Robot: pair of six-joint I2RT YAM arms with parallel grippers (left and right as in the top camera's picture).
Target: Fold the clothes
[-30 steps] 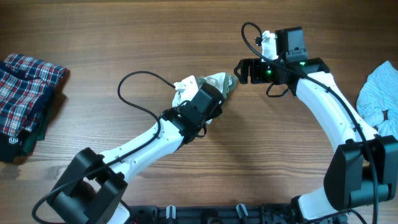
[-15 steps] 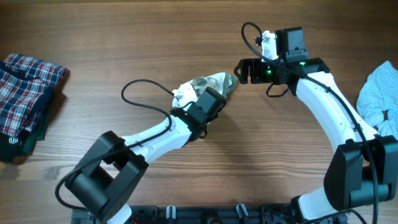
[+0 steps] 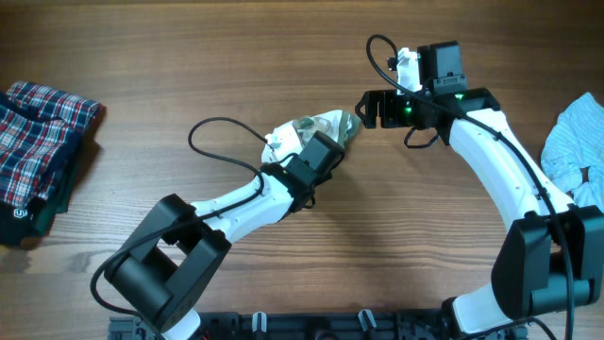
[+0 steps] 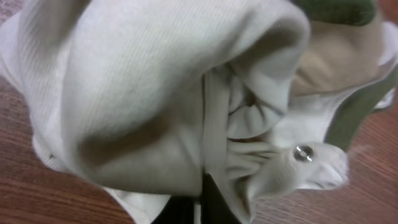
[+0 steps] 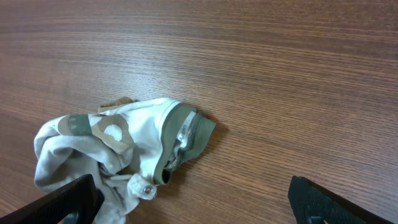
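Note:
The cream-white shirt [image 3: 311, 126] with tan and green patches lies bunched up at the middle of the table. It fills the left wrist view, where a metal snap [image 4: 303, 152] shows on it. My left gripper [image 4: 200, 200] is shut, its dark fingers pinching a fold of the shirt [image 4: 155, 93] from the near side. My right gripper [image 3: 362, 109] hovers just right of the bundle, wide open and empty. Its two fingers [image 5: 62, 202] stand far apart, with the shirt [image 5: 118, 152] at the left one. A pale blue garment [image 3: 578, 146] lies crumpled at the right edge.
A folded plaid garment [image 3: 38, 142] rests at the table's left edge. The left arm's black cable [image 3: 222, 142] loops over the wood just left of the shirt. Bare wooden table [image 3: 189, 57] surrounds the bundle.
My left gripper has closed onto a fold of the shirt, and the left arm's base link has shifted right. The right arm and the shirt have stayed where they were.

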